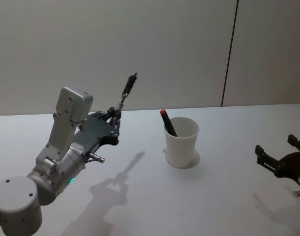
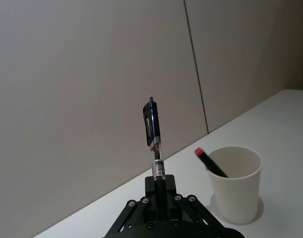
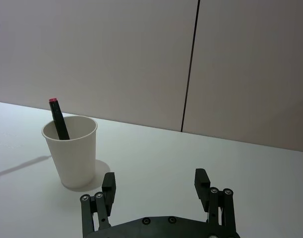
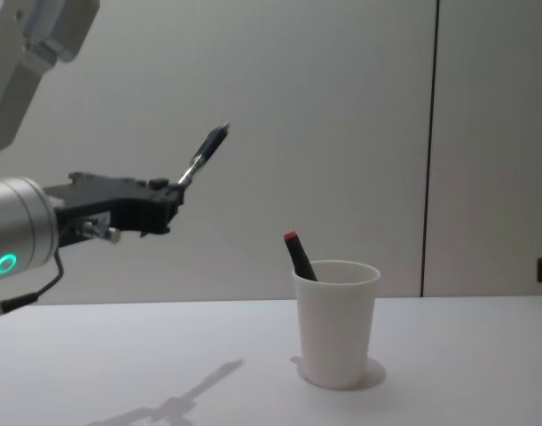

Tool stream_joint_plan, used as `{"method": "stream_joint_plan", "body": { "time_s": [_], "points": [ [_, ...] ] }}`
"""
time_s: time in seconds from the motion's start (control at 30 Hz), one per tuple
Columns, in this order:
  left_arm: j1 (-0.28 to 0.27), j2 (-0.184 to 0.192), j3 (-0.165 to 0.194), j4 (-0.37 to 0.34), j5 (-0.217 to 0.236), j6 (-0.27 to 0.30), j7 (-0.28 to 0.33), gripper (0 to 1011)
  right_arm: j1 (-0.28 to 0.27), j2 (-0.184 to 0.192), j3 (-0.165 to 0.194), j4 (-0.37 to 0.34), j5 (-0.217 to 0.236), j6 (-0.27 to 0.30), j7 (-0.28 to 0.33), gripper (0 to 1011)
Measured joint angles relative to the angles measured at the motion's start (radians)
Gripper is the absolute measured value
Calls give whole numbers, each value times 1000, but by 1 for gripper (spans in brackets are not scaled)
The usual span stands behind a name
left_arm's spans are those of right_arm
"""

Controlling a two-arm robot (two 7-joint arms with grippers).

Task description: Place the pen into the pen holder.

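Pen (image 1: 128,88) clenched in left gripper (image 1: 116,114) left of pen holder (image 1: 181,145), white table (image 1: 218,196), grey panelled wall (image 1: 164,49) behind, holder containing red-capped marker (image 1: 167,122), right gripper (image 3: 156,179) released to its right

We see the pen (image 1: 128,88) in the upper left of centre in the head view, clear-barrelled with a black clip end. It is pinched at its lower end by the left tool (image 1: 116,114) and held in the air, tilted with the clip end up and leaning toward the right of the frame. The pen holder (image 1: 180,142) is a plain white tapered paper cup standing upright on the desk (image 1: 228,196), just right of centre and well apart from the pen. Inside it a dark red-tipped pen (image 1: 166,122) leans against the left rim.
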Motion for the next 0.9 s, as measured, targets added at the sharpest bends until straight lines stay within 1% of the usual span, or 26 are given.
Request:
{"method": "stream_joint_plan", "body": {
  "time_s": [0.07, 0.1, 0.13, 0.2, 0.23, 0.27, 0.37, 0.4, 0.43, 0.47, 0.63, 0.7, 0.73, 0.77, 0.8, 0.9],
  "points": [
    [-8, 0, 0, 10, -9, -29, -30, 124, 0, 0, 0, 0, 0, 0, 0, 1001],
    [-8, 0, 0, 10, -9, -29, -30, 124, 0, 0, 0, 0, 0, 0, 0, 1001],
    [-13, 0, 0, 16, -16, -47, -53, 124, 0, 0, 0, 0, 0, 0, 0, 1001],
    [-18, -2, 0, 23, -23, -64, -73, 124, 0, 0, 0, 0, 0, 0, 0, 1001],
    [-23, -3, 1, 29, -32, -80, -96, 124, 0, 0, 0, 0, 0, 0, 0, 1001],
    [-26, -5, 2, 32, -34, -85, -102, 124, 0, 0, 0, 0, 0, 0, 0, 1001],
    [-39, -10, 6, 49, -54, -119, -157, 124, 0, 0, 0, 0, 0, 0, 0, 1001],
    [-39, -10, 6, 49, -54, -119, -157, 124, 0, 0, 0, 0, 0, 0, 0, 1001],
    [-44, -13, 8, 55, -62, -133, -180, 124, 0, 0, 0, 0, 0, 0, 0, 1001],
    [-47, -14, 9, 58, -66, -137, -187, 124, 0, 0, 0, 0, 0, 0, 0, 1001],
    [-66, -24, 18, 82, -87, -176, -263, 124, 0, 0, 0, 0, 0, 0, 0, 1001],
    [-72, -27, 21, 91, -92, -187, -289, 124, 0, 0, 0, 0, 0, 0, 0, 1001],
    [-77, -29, 25, 98, -96, -196, -313, 124, 0, 0, 0, 0, 0, 0, 0, 1001],
    [-80, -31, 26, 101, -97, -199, -320, 124, 0, 0, 0, 0, 0, 0, 0, 1001],
    [-85, -33, 30, 107, -100, -208, -344, 124, 0, 0, 0, 0, 0, 0, 0, 1001],
    [-91, -38, 36, 118, -102, -219, -377, 124, 0, 0, 0, 0, 0, 0, 0, 1001]
  ]
}}
